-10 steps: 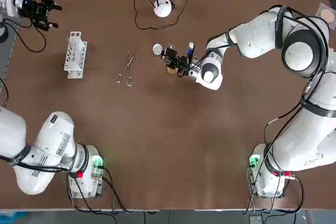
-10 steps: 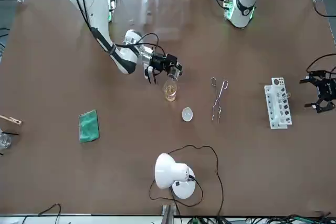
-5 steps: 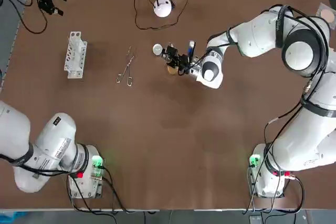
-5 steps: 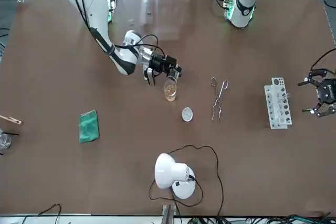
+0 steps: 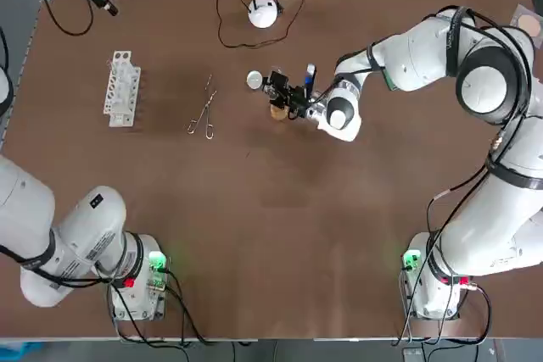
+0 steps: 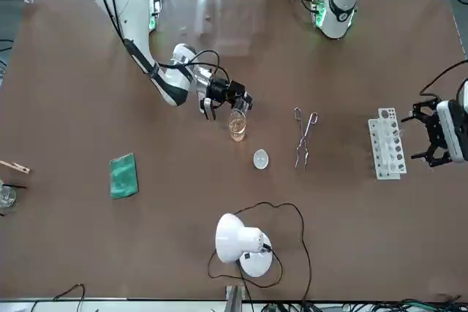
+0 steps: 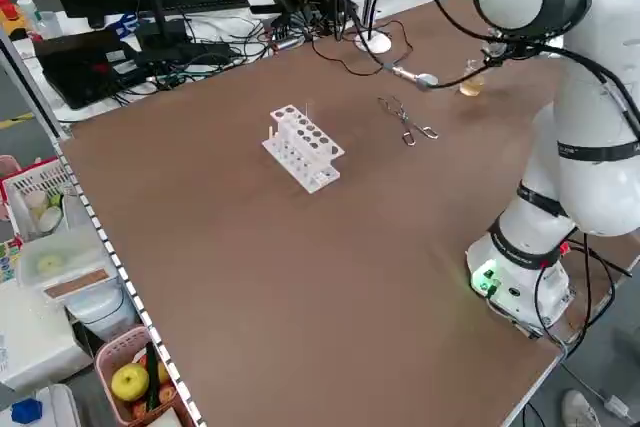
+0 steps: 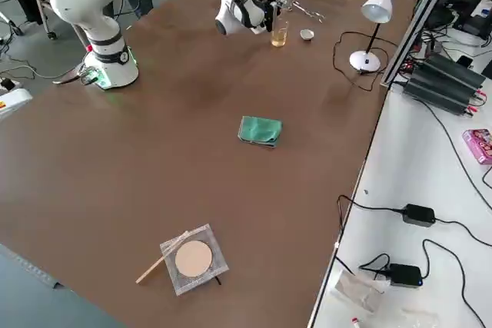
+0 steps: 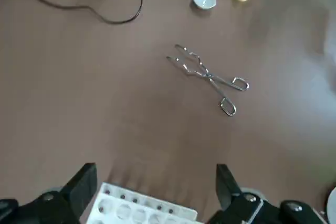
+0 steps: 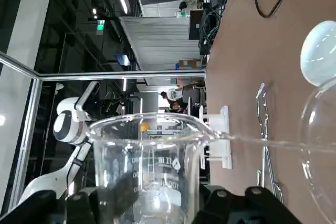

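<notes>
The right gripper (image 5: 278, 95) is out over the middle of the table (image 5: 271, 235). It holds a small glass beaker (image 10: 152, 166). Its two fingers (image 10: 231, 203) are pressed on the sides of the beaker near the bottom.

The beaker is tipped over on its side. Its long way runs flat, level with the table. Its open mouth points away from the robot, toward the lamp's side of the table. Its little spout points down. A thin stream of liquid (image 10: 262, 141) runs out of the spout.

Right under the beaker stands a small glass (image 6: 237, 128) with yellow liquid in the bottom. It stands upright on the table with its mouth up. The stream runs toward the rim of this glass. Just beside the glass, on its far side from the robot, lies a small white dish (image 5: 254, 80). A white lamp (image 5: 263, 13) sits farther back with its cord curled on the table.

The tongs lie flat on the table between the glass and the rack, apart from both.

The left gripper (image 6: 424, 133) hangs high up on the robot's left side. Its fingers (image 9: 86, 182) are spread wide and hold nothing. In its wrist view the rack shows just below it, with the tongs farther off.
</notes>
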